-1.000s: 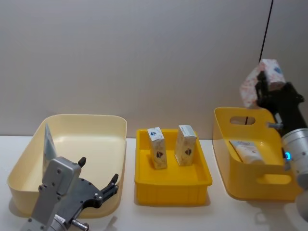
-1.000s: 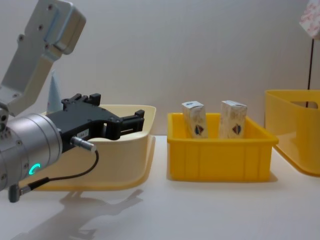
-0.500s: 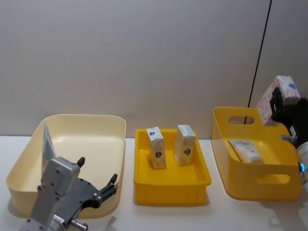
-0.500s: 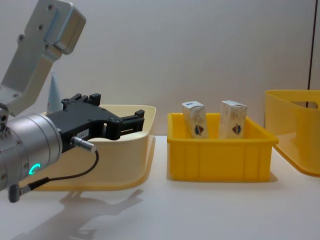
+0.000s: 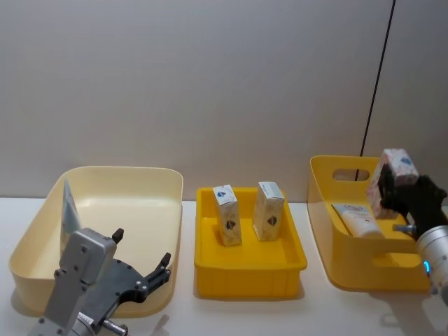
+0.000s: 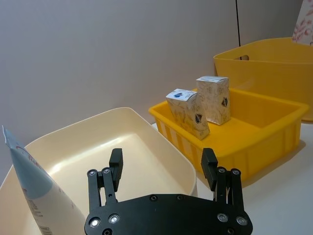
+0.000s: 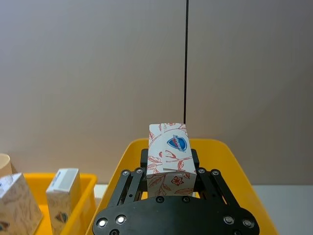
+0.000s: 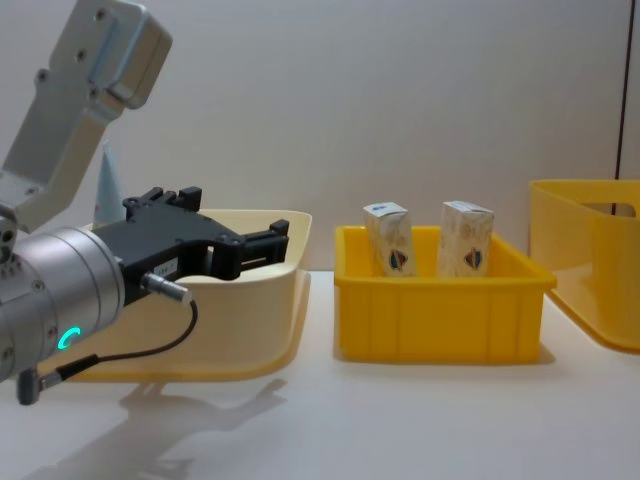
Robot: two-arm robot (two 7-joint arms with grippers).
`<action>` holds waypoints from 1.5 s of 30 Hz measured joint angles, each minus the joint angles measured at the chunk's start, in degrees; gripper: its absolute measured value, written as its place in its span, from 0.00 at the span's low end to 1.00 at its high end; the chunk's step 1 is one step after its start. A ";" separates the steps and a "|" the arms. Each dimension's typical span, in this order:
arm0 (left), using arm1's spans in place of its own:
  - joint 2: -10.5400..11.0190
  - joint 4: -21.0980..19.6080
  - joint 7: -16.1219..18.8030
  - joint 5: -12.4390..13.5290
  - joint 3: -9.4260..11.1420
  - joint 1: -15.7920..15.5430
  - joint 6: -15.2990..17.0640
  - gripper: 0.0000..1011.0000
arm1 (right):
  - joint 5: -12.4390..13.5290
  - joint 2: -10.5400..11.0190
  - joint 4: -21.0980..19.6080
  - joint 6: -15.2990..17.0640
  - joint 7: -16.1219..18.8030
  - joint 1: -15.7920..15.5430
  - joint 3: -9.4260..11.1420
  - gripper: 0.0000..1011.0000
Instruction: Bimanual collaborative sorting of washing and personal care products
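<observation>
Down and inward has come the red-patterned white carton [image 5: 393, 176] since the earlier frames: it was high above the deep yellow bin's far corner, then out past the rim at about 3 o'clock, and now hangs low over that bin's right side. The right gripper [image 5: 396, 190] is clamped on its lower half, a finger [image 7: 142, 167] pressed against each flank in the right wrist view, blue logo facing up.

Below it, inside the deep yellow bin [image 5: 336, 266], lies a white squeeze tube [image 5: 358, 219], at about 9 o'clock from the carton. In the shallow yellow tray [image 5: 248, 276] at the centre stand two cream cartons [image 5: 228, 215] side by side, the left one leaning. At far left, a pale blue squeeze tube [image 5: 70, 206] rests crimped end up against the wall of the cream bin [image 5: 105, 175].

The left gripper [image 5: 140, 274] hovers at the cream bin's near rim, around 6 o'clock of it, fingers spread apart and holding nothing.

This looks like the transport-and-place step for the carton. Judging from the layout, this carton belongs in the deep yellow bin, so the next move probably calls for lowering it into the bin below, then releasing.
</observation>
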 joint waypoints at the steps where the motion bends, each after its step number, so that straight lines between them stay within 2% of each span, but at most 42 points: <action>1: 0.00 0.00 0.00 0.00 0.00 0.00 0.00 0.99 | -0.18 -0.03 0.23 0.23 -0.08 0.03 -0.12 0.42; 14: 0.00 0.00 0.00 0.00 0.00 0.00 0.00 0.99 | -2.71 -0.75 3.81 1.73 -1.12 0.88 -1.60 0.42; 19: 0.00 0.00 0.00 0.00 0.00 0.00 0.00 0.99 | -3.21 -0.90 4.50 1.93 -1.30 1.06 -1.83 0.53; 22: 0.00 0.00 0.00 0.00 0.00 0.00 0.00 0.99 | -3.52 -1.00 4.89 2.10 -1.40 1.14 -1.98 0.66; 25: 0.00 0.00 0.00 0.00 0.00 0.00 0.00 0.99 | -3.63 -1.05 5.07 2.14 -1.45 1.19 -2.04 0.72; 30: 0.00 0.00 0.00 0.00 0.00 0.00 0.00 0.99 | -3.84 -1.12 5.36 2.23 -1.55 1.26 -2.18 0.90; 35: 0.00 0.00 0.00 0.00 0.00 0.00 0.00 0.99 | -3.97 -1.19 5.51 2.30 -1.60 1.29 -2.22 0.99; 41: 0.00 0.00 0.00 0.00 0.00 0.00 0.00 0.99 | -3.72 -1.33 5.24 1.59 -1.14 1.13 -1.92 0.99; 45: 0.00 0.00 0.00 0.00 0.00 0.00 0.00 0.99 | -2.64 -1.52 4.21 -0.03 0.10 0.57 -1.34 0.99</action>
